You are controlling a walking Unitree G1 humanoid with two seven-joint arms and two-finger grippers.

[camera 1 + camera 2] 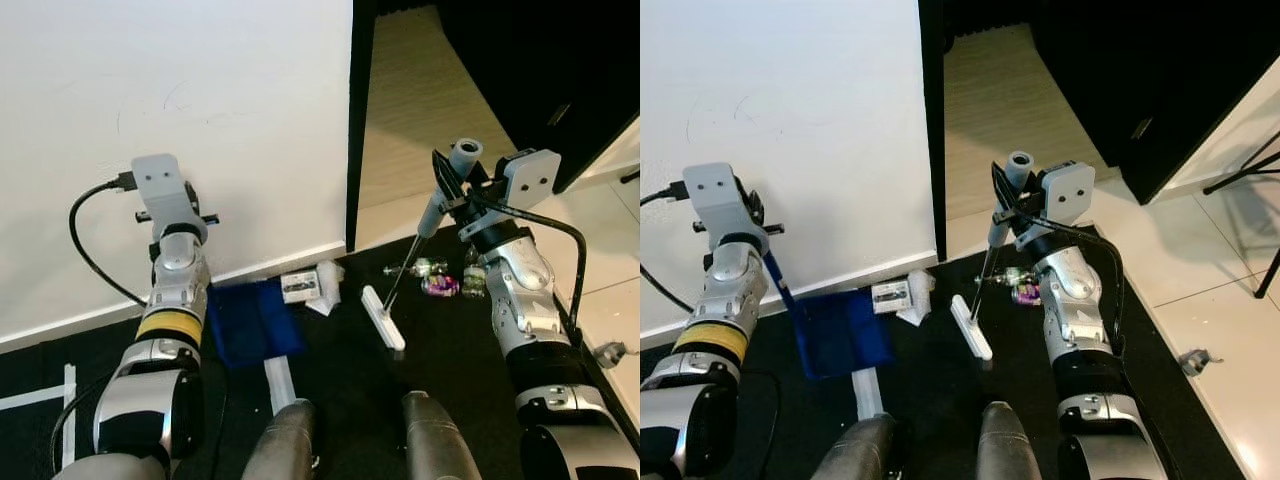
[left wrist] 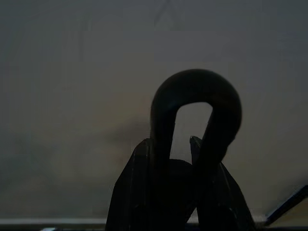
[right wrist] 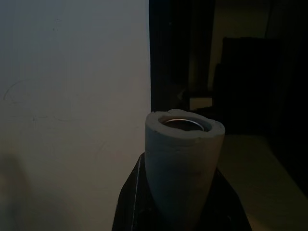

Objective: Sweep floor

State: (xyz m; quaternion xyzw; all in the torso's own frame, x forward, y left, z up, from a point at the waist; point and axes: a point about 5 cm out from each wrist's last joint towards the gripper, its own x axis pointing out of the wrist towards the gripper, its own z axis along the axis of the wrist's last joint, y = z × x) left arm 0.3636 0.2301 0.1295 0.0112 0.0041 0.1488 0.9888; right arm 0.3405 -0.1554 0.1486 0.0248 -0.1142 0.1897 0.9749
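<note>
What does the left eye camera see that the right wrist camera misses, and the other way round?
Left eye view: the flat blue dustpan on the black floor, the broom's white brush head and small colourful litter nearby. Right wrist view: a close look into the hollow end of the grey foam broom handle, with a metal ring inside. Shared: that handle, gripped by the right gripper, and the white wall.

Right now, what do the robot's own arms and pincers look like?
Both arms are silver metal in rounded segments with black joints. The left arm carries a yellow band, and a black cable loops from the grey box-shaped wrist module. The right arm has a matching grey box with two small dots and a black cable running down it. Each pincer, left and right, has long black fingers.
</note>
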